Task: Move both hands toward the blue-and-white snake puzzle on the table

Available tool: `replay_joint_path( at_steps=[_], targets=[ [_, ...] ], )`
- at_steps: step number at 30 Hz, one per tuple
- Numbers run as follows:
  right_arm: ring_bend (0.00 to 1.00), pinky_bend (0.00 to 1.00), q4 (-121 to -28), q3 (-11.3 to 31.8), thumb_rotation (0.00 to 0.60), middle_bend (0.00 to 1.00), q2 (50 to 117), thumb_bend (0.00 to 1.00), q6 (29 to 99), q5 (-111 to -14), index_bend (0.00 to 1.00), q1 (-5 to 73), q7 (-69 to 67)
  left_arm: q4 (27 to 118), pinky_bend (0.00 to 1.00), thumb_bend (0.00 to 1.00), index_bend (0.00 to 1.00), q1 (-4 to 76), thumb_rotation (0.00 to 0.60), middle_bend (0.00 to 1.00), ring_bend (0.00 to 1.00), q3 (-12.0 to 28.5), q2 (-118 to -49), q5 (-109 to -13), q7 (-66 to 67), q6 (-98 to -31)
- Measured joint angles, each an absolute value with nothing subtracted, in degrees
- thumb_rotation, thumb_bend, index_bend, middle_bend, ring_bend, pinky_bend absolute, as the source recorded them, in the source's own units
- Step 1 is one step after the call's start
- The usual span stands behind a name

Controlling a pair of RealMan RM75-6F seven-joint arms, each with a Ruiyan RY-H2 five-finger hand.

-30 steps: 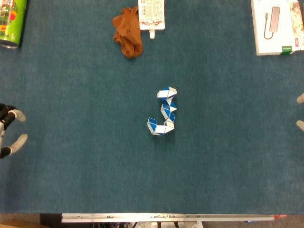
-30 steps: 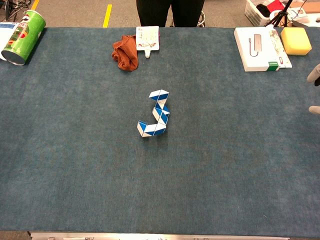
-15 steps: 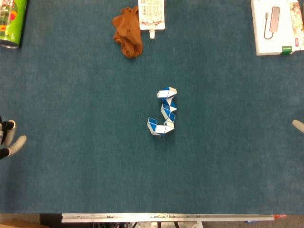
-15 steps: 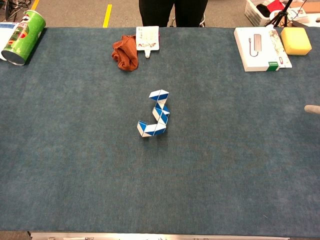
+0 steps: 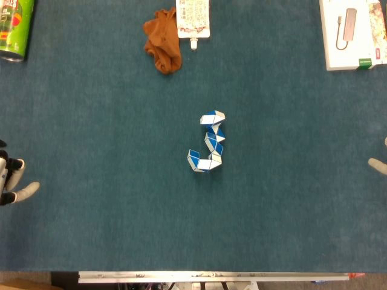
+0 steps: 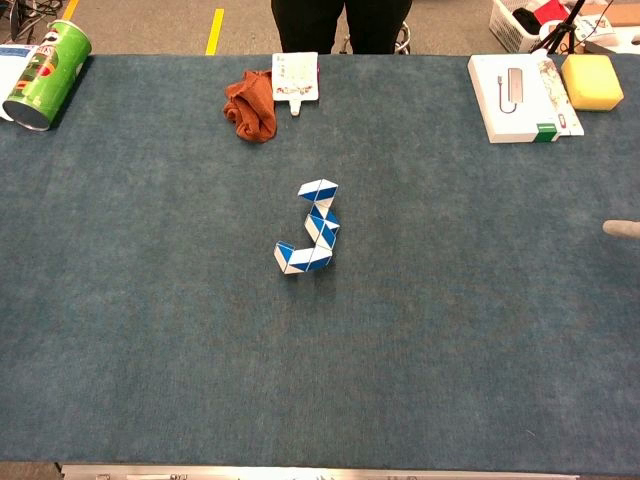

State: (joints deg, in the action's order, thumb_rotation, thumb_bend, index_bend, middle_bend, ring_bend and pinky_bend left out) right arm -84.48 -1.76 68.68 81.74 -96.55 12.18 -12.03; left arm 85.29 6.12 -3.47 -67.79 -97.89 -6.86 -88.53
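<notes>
The blue-and-white snake puzzle (image 5: 209, 142) lies folded in a J shape at the middle of the blue table; the chest view shows the puzzle (image 6: 310, 230) too. My left hand (image 5: 12, 180) is at the far left edge of the head view, well away from the puzzle, with pale fingertips (image 5: 28, 189) apart and nothing in them. Of my right hand (image 5: 379, 163), only fingertips poke in at the far right edge, and one fingertip (image 6: 620, 228) shows in the chest view. It holds nothing that I can see.
A green can (image 5: 13, 30) lies at the far left back. A brown cloth (image 5: 163, 41) and a printed pouch (image 5: 193, 18) sit at the back middle. A white box (image 5: 352, 33) and a yellow sponge (image 6: 592, 80) are at the back right.
My left hand has slid toward the near side along the left edge. My right hand has nearly closed, still at the right edge. The puzzle has not moved.
</notes>
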Motion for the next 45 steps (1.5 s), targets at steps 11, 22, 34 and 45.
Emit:
replay_joint_path(
  at_steps=[11,22,34,45],
  targets=[
    [0.75,0.09,-83.06,-2.27,0.526,1.0,68.69,0.0,83.21,-98.07,1.0,12.17,-14.02,83.55,0.49,0.0,1.0,6.5,0.6,1.0,0.75,-4.34,-67.58,-99.96,-10.68,-89.72],
    [0.73,0.09,-84.22,-1.82,0.519,1.0,68.68,0.0,83.03,-96.17,1.0,11.73,-13.76,83.44,0.49,0.0,1.0,6.5,0.6,1.0,0.75,-4.35,-67.83,-99.66,-9.8,-89.58],
    [0.74,0.09,-84.2,-1.14,0.516,1.0,69.65,0.31,84.51,-96.26,1.0,11.34,-14.38,83.44,0.49,0.0,1.0,6.48,0.6,1.0,0.75,-4.35,-67.97,-99.45,-9.3,-89.53],
    [0.74,0.09,-84.48,-0.92,0.506,1.0,69.73,0.42,84.26,-95.84,1.0,11.23,-13.68,83.44,0.49,0.0,1.0,6.51,0.6,1.0,0.75,-4.38,-68.1,-99.23,-8.63,-89.25]
  ],
)
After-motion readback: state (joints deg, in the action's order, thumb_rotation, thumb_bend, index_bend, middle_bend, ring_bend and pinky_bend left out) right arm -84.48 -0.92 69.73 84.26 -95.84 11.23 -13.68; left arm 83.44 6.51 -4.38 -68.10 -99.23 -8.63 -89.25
